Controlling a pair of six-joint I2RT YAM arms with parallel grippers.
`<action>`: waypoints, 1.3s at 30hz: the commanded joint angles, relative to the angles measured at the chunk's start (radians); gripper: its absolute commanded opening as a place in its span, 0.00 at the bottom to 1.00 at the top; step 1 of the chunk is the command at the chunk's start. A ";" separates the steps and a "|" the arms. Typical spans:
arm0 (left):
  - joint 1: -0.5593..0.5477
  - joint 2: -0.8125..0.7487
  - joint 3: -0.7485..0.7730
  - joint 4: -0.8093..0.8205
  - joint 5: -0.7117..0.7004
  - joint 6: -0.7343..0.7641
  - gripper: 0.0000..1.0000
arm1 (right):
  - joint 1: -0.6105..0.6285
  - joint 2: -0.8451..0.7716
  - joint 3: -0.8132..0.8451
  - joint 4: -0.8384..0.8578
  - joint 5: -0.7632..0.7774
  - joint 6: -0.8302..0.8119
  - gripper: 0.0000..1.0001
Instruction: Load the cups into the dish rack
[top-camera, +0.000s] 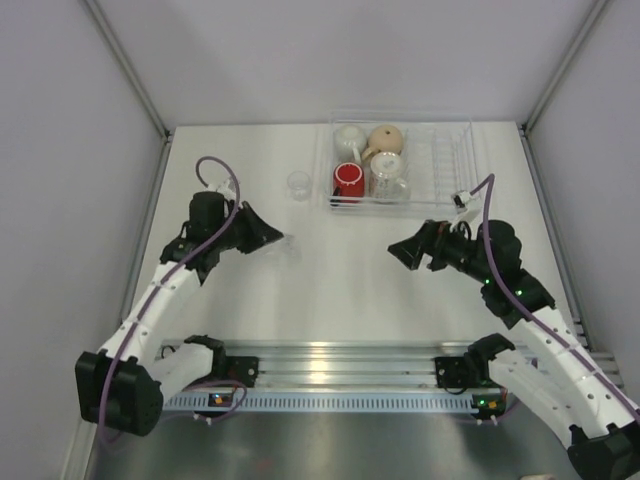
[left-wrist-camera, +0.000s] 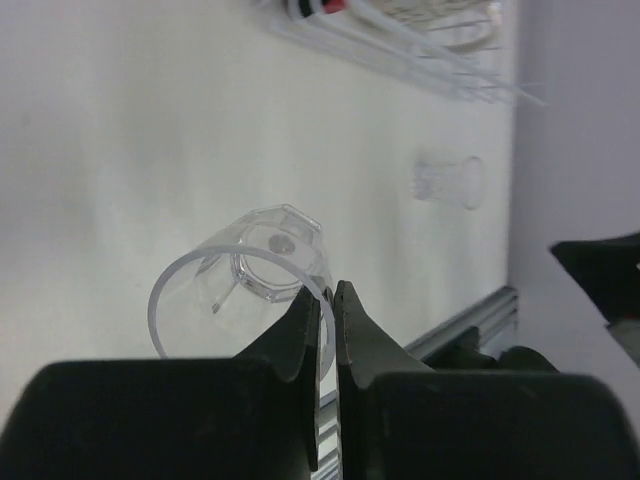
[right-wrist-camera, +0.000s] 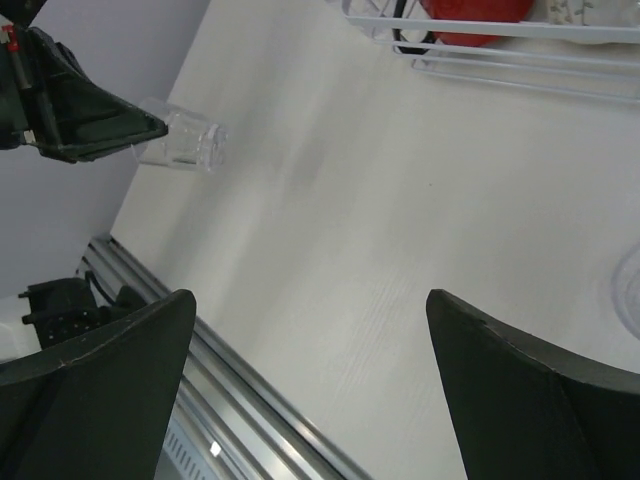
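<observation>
My left gripper (top-camera: 272, 238) is shut on the rim of a small clear glass (top-camera: 287, 246), which it holds on its side left of the table's middle. The left wrist view shows my pads (left-wrist-camera: 315, 312) pinching the glass (left-wrist-camera: 250, 275) wall. The glass also shows in the right wrist view (right-wrist-camera: 185, 146). The dish rack (top-camera: 445, 160) stands at the back. It holds a white mug (top-camera: 349, 137), a tan mug (top-camera: 386, 139), a red mug (top-camera: 348, 180) and a clear cup (top-camera: 389, 178). My right gripper (top-camera: 397, 250) is open and empty (right-wrist-camera: 310, 300).
Another small clear glass (top-camera: 298, 184) stands on the table just left of the rack, and shows in the left wrist view (left-wrist-camera: 450, 180). The metal rail (top-camera: 330, 360) runs along the near edge. Grey walls close in both sides.
</observation>
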 joint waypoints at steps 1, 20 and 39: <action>0.001 -0.097 -0.070 0.408 0.334 -0.107 0.00 | -0.012 -0.005 -0.020 0.217 -0.110 0.073 0.99; -0.299 0.042 -0.285 1.760 0.335 -0.701 0.00 | 0.026 0.118 -0.131 0.998 -0.242 0.392 0.99; -0.428 0.098 -0.220 1.794 0.190 -0.637 0.00 | 0.265 0.145 -0.020 0.917 -0.051 0.181 0.95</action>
